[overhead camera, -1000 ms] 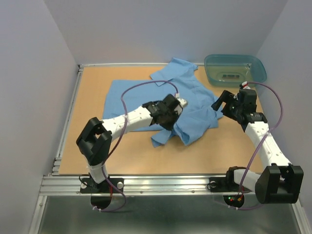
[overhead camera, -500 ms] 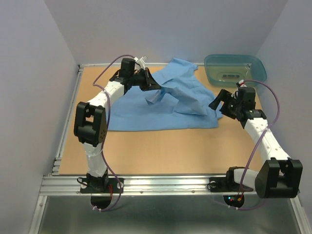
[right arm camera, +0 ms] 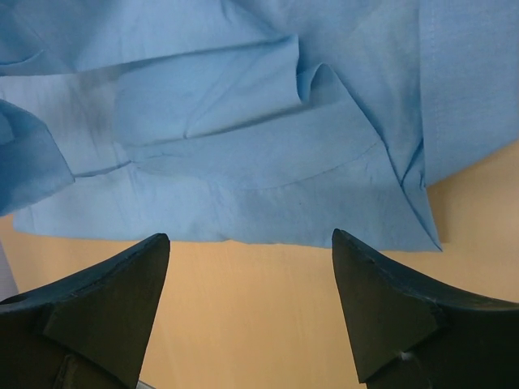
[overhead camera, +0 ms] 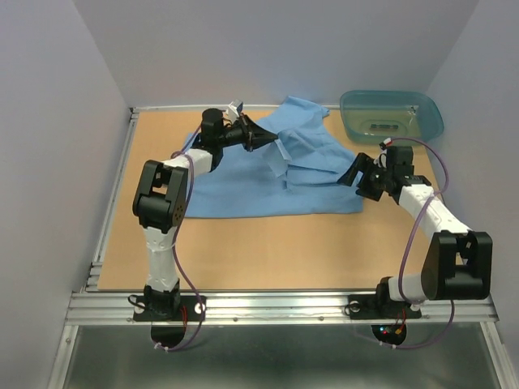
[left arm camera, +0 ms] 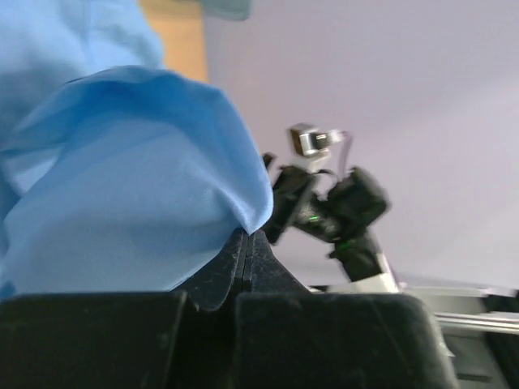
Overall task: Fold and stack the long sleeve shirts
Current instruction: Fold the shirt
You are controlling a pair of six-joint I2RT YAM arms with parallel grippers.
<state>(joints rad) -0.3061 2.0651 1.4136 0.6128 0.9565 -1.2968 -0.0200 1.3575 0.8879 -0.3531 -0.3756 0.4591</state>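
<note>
A light blue long sleeve shirt lies spread on the wooden table, its far part rumpled. My left gripper is shut on a fold of the shirt and holds it lifted above the shirt's far middle. The fabric hangs from the closed fingertips. My right gripper is open and empty, low at the shirt's right edge. In the right wrist view the shirt's hem lies just beyond the spread fingers, over bare table.
A translucent teal tub stands at the table's back right corner. Bare wood runs along the near side of the table. Grey walls close in the table on three sides.
My left arm swung from the shirt's middle toward the back, dragging and unfolding the fabric, then carried the pinched fold rightward. My right gripper moved slightly in toward the shirt's right edge.
</note>
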